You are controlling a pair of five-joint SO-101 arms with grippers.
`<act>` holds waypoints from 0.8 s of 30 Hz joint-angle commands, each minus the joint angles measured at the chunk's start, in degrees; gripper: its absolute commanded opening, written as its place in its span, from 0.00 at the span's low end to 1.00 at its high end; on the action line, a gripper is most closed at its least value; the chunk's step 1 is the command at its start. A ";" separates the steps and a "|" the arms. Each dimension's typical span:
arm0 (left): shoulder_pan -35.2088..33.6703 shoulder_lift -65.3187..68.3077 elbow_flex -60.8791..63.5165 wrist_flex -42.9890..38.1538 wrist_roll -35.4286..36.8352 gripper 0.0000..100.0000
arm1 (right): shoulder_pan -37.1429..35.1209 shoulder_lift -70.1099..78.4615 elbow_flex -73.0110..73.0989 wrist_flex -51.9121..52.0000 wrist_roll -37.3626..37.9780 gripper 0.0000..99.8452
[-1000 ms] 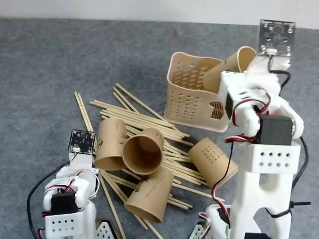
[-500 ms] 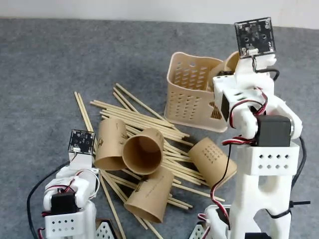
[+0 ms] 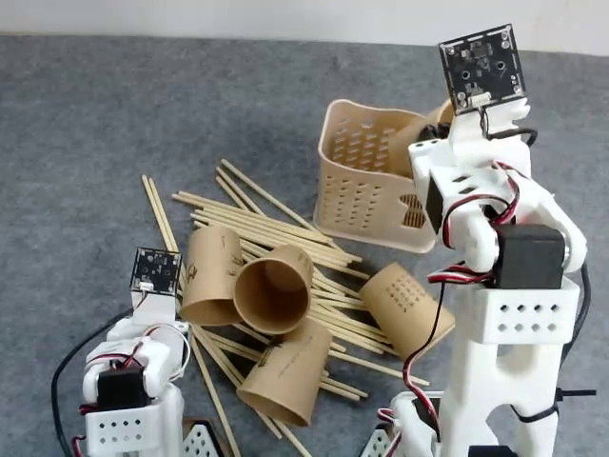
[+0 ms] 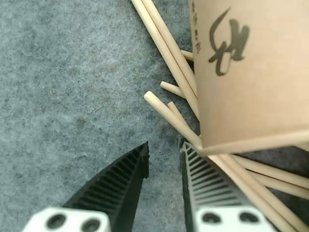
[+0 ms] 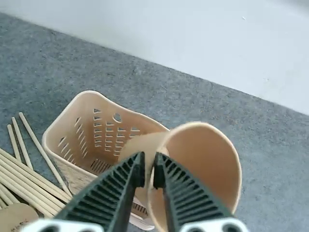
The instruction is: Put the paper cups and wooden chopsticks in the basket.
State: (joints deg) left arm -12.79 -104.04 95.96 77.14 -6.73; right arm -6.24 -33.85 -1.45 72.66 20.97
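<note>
My right gripper (image 5: 148, 171) is shut on the wall of a paper cup (image 5: 205, 162), which lies on its side over the far right rim of the tan slotted basket (image 5: 89, 135). From above, only a bit of that cup (image 3: 435, 119) shows behind the right arm, at the basket (image 3: 366, 176). Several more paper cups lie on the wooden chopsticks (image 3: 276, 233): one (image 3: 211, 276) near the left arm, one (image 3: 274, 293) with its mouth up, one (image 3: 285, 371) in front, one (image 3: 407, 307) by the right arm's base. My left gripper (image 4: 164, 147) hovers low over the carpet, slightly open and holding nothing, beside a cup (image 4: 246, 72) and chopsticks (image 4: 169, 43).
Grey carpet (image 3: 95, 124) covers the table, with free room at the left and back. A white wall (image 5: 169, 34) runs behind the basket. The right arm's tall white body (image 3: 509, 314) stands close to the nearest cup.
The right arm has swung a little left and shut its gripper on the cup at the basket's rim. The left arm has kept still.
</note>
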 commanded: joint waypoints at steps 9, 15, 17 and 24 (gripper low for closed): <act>-0.13 -0.04 1.19 0.09 0.44 0.12 | -0.75 -0.04 -2.59 0.22 5.80 0.05; -0.13 -0.04 1.19 0.09 0.44 0.12 | -0.84 -0.13 1.01 -0.31 5.71 0.05; -0.13 -0.04 1.19 0.09 0.44 0.12 | -0.48 -0.66 1.10 -0.31 5.71 0.05; -0.13 -0.04 1.19 0.09 0.44 0.12 | -0.40 -0.13 -8.92 0.04 0.35 0.05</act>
State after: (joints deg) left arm -12.79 -104.04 95.96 77.14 -6.73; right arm -6.42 -33.85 -4.53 72.66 24.40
